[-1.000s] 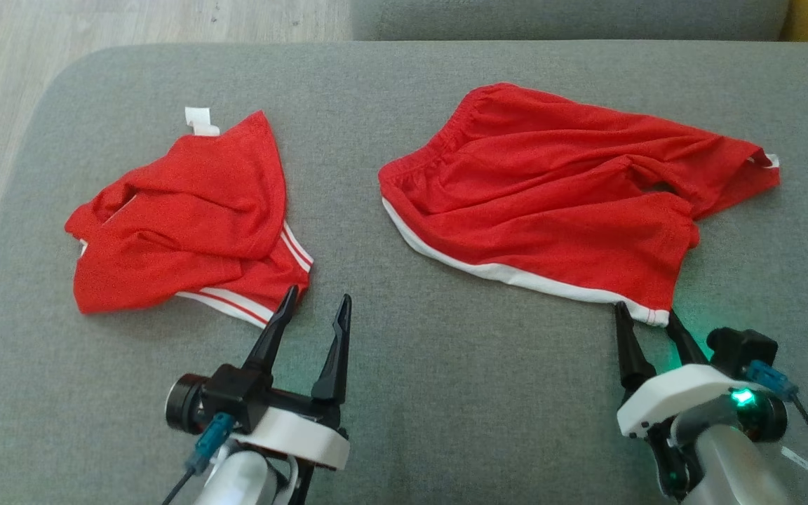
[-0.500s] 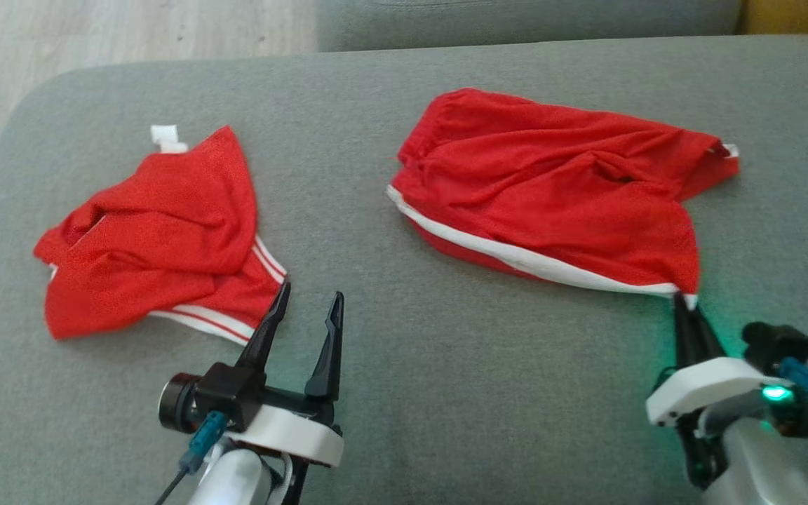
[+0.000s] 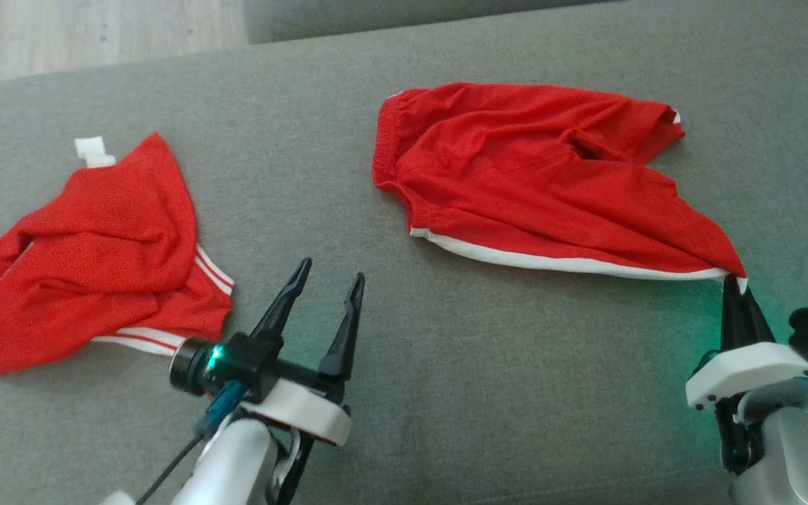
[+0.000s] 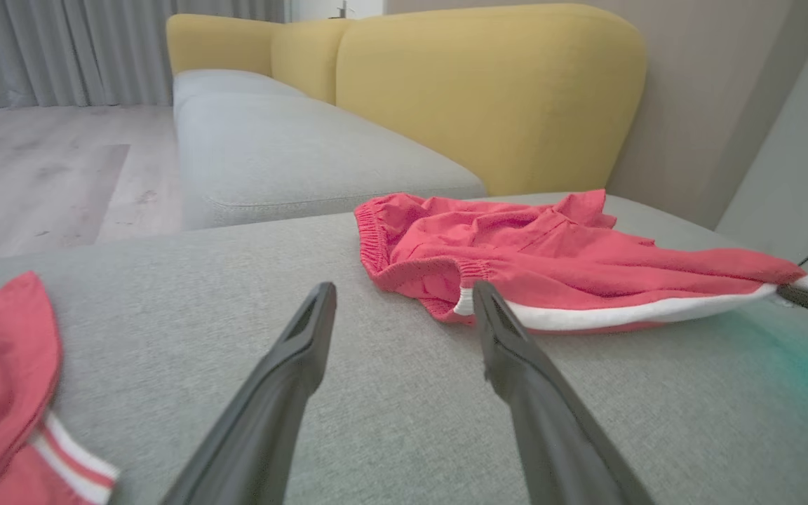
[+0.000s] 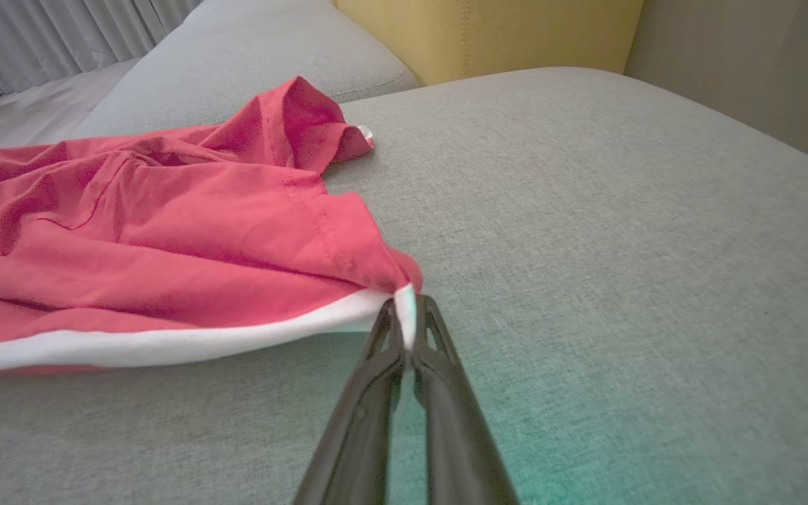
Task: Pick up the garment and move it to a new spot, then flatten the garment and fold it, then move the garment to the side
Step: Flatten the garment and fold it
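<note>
The garment (image 3: 544, 189) is a pair of red shorts with a white hem, lying crumpled on the grey sofa cushion (image 3: 446, 365) at the right. My right gripper (image 3: 735, 282) is shut on the garment's near right corner (image 5: 404, 305), where the white hem ends, and the cloth is drawn taut toward it. In the left wrist view the garment (image 4: 551, 259) lies ahead and to the right. My left gripper (image 3: 327, 280) stands open above bare cushion, with nothing between its fingers (image 4: 306, 351).
A second red garment with white stripes (image 3: 88, 259) lies bunched at the left, close to my left gripper. Wooden floor (image 3: 95, 31) shows beyond the cushion's far left edge. A yellow sofa back (image 4: 488, 91) rises behind the cushion.
My right gripper has shut on the garment's near right corner and drawn it out to the right. The head camera has shifted, so the whole scene sits differently.
</note>
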